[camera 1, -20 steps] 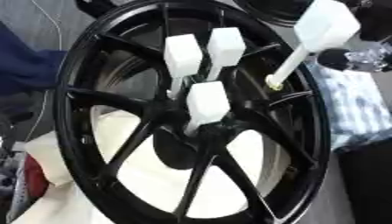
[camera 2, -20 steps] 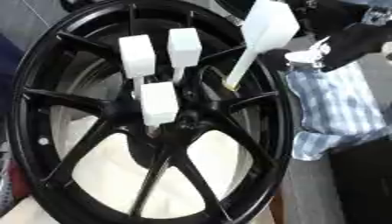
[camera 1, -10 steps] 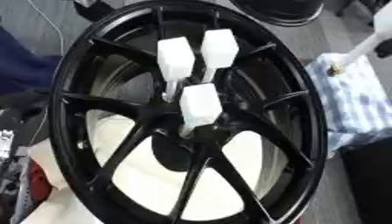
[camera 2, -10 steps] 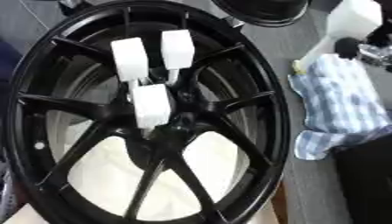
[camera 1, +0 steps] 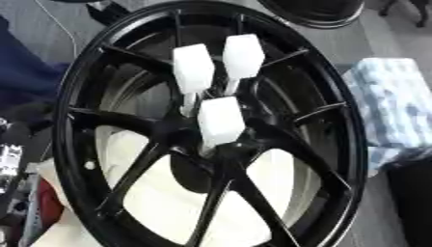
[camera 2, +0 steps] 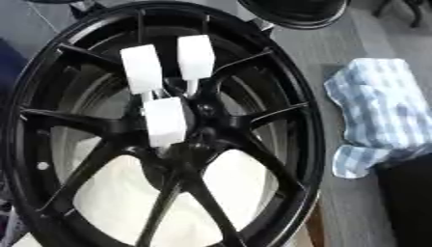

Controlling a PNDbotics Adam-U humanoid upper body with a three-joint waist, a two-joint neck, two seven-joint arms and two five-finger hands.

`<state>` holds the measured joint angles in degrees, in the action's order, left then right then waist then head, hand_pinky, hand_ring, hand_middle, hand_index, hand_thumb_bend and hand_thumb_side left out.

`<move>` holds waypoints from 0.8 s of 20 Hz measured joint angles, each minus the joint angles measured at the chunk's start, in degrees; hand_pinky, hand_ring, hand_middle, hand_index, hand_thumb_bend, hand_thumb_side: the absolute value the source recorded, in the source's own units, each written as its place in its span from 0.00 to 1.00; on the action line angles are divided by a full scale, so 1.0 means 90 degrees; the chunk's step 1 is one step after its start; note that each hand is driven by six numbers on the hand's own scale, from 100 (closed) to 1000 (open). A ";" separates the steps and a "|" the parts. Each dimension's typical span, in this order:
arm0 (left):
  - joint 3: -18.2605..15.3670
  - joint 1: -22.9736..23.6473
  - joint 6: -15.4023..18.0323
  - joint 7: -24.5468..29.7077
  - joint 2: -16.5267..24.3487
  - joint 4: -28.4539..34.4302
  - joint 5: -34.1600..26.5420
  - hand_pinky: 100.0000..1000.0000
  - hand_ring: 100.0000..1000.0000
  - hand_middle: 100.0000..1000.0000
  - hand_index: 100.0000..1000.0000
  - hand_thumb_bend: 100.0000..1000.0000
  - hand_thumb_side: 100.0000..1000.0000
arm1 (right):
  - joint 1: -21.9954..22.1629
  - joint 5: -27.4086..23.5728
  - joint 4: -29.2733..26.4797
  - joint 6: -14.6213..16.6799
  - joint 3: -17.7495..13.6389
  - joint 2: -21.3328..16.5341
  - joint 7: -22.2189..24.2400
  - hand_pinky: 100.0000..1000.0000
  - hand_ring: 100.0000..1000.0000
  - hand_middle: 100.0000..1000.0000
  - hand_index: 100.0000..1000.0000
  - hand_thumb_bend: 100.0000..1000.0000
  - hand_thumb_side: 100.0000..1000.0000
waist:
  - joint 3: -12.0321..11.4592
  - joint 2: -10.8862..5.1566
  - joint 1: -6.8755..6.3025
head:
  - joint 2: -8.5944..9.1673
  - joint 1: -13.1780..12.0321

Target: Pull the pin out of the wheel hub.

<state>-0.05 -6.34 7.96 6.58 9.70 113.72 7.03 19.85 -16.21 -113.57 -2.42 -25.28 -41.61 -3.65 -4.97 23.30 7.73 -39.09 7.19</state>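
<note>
A big black wheel with thin spokes fills most of both views and leans a little to the side. At its left edge, in the left eye view, some dark blue cloth shows, and low at the left there is a small red part that I cannot make out. Through the gaps between the lower spokes a white surface is seen behind the wheel. In the middle sits the hub, and three white pins stand in it, each one a thin stem with a cube-shaped block on top. The left pin and the right pin rise side by side over the upper part of the hub, close but apart. The front pin stands lower, just under the two, and its block covers part of the hub centre. All three are still seated in the hub. To the right of the wheel a blue and white checked cloth lies crumpled on a dark box or stool, near the rim but apart from it. At the top a part of another dark wheel is visible. Part of the left robot hand shows at the left edge of the left eye view, away from the pins, but the state of its fingers cannot be told. No brand, label or writing can be read on anything here.
</note>
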 measured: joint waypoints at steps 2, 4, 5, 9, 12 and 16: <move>0.0000 -0.0011 0.0004 -0.0004 -0.0012 0.0000 0.0001 0.81 0.92 0.69 0.79 0.00 0.74 | 0.0067 0.0252 -0.0001 -0.0060 -0.0018 0.0289 0.0049 0.80 0.81 0.79 0.72 0.18 0.00 | 0.0004 0.0004 -0.0018 | 0.0002 0.0000; 0.0000 -0.0016 0.0011 -0.0011 -0.0012 0.0000 0.0001 0.81 0.92 0.69 0.79 0.00 0.74 | 0.0103 0.0420 -0.0001 -0.0146 -0.0022 0.0519 0.0082 0.81 0.82 0.80 0.72 0.17 0.00 | 0.0010 0.0008 -0.0028 | 0.0005 -0.0001; 0.0000 -0.0018 0.0013 -0.0012 -0.0013 0.0000 0.0001 0.81 0.92 0.69 0.79 0.00 0.74 | 0.0102 0.0458 -0.0001 -0.0177 -0.0026 0.0601 0.0094 0.81 0.82 0.80 0.71 0.17 0.00 | 0.0014 0.0008 -0.0030 | 0.0009 -0.0001; 0.0001 -0.0021 0.0019 -0.0009 -0.0013 0.0000 0.0001 0.81 0.92 0.69 0.79 0.00 0.74 | 0.0014 0.0473 -0.0002 -0.0127 -0.0030 0.0787 0.0121 0.80 0.77 0.73 0.66 0.15 0.22 | 0.0028 0.0008 -0.0061 | 0.0021 -0.0001; 0.0001 -0.0021 0.0034 0.0003 -0.0014 0.0000 -0.0001 0.81 0.92 0.69 0.79 0.00 0.73 | -0.0174 0.0248 -0.0002 0.0231 0.0000 0.0788 0.0068 0.78 0.71 0.65 0.60 0.07 0.27 | 0.0028 0.0008 -0.0082 | 0.0024 0.0005; 0.0007 -0.0021 0.0052 0.0016 -0.0015 0.0000 -0.0013 0.81 0.92 0.69 0.79 0.00 0.73 | -0.0438 -0.0094 -0.0002 0.1094 0.0163 0.0783 0.0125 0.77 0.68 0.61 0.57 0.01 0.27 | 0.0020 0.0008 -0.0130 | 0.0025 0.0024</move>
<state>0.01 -6.53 8.43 6.72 9.56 113.72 6.91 15.91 -17.05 -113.58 7.43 -23.81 -34.56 -2.53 -4.79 23.37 6.55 -38.86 7.41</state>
